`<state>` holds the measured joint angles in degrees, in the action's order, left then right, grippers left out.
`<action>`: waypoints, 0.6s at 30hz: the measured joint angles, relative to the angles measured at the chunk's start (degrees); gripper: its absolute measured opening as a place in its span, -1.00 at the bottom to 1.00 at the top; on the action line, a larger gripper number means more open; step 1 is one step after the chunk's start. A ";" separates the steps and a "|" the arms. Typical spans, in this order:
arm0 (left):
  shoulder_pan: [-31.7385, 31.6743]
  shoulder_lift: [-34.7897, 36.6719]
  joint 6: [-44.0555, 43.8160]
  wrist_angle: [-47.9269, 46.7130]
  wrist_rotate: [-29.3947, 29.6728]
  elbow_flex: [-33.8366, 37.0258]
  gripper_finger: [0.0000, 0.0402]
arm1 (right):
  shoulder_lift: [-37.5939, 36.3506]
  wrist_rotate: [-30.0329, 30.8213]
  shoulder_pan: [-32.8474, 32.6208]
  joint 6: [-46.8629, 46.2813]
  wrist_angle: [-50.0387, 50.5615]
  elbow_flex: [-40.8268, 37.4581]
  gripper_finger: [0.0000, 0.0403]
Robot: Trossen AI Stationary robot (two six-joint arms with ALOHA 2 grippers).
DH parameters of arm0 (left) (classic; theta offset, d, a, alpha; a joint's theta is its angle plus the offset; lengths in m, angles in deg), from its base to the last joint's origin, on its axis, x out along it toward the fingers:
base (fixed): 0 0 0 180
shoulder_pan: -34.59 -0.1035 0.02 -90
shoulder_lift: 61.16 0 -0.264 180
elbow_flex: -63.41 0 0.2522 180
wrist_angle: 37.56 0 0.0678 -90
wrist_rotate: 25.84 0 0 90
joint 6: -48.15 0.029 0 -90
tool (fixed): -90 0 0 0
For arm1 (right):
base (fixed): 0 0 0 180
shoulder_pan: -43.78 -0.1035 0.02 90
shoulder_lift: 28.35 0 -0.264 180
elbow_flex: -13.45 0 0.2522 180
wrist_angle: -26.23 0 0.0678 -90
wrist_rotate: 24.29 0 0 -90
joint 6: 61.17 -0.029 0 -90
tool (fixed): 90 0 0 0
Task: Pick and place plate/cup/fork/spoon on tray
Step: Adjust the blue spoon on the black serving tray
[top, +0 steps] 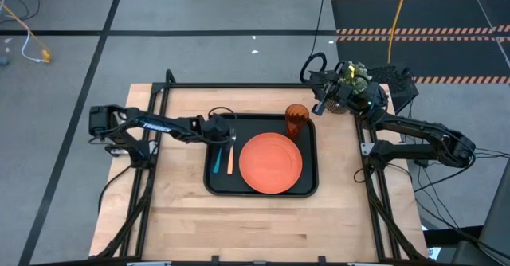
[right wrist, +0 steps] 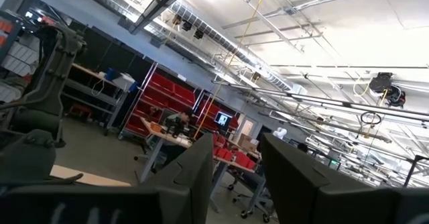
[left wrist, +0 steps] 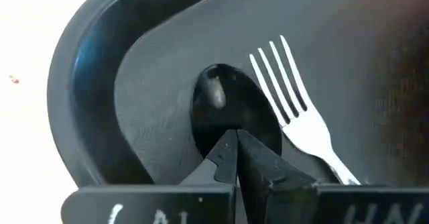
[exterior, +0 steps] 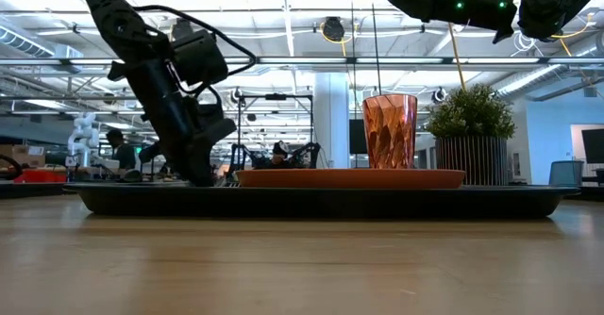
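While the plate (top: 271, 162), cup (top: 296, 119), fork (top: 231, 156) and spoon (top: 215, 159) lie on the tray (top: 309, 188), the left gripper (left wrist: 236, 158) (fingers pressed together) hangs above the spoon; the right gripper (right wrist: 236, 177) waits raised, fingers apart.

Very little lettering can be read here. In the high view, the left arm (top: 151, 125) carries a strip of white print along its forearm link, too small to make out. In the low view the same arm (exterior: 113, 13) shows the tail of a white word at the picture's upper edge (perhaps ending in "EN", the rest cut off). In the left wrist view, white strokes sit on the dark bar (left wrist: 154, 207) at the base of the pincer, cropped and not legible. No readable text shows on the tray, the plate, the cup or the tabletop.
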<state>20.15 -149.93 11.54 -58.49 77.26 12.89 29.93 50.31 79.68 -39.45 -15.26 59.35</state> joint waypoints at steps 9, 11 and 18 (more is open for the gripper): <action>0.00 0.83 -0.73 -3.40 -0.17 -0.04 -0.97 | 0.00 0.00 0.02 0.00 0.13 0.00 -0.41; 0.00 0.82 -0.91 -3.35 -1.09 -0.04 -0.98 | 0.00 0.00 0.02 0.02 0.17 0.00 -0.41; 1.06 0.81 -1.39 -3.20 -1.51 -0.04 -0.91 | 0.00 0.00 0.02 0.02 0.18 0.00 -0.41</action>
<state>21.21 -149.12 10.15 -61.69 75.75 12.85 29.93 50.31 79.70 -39.43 -15.08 59.35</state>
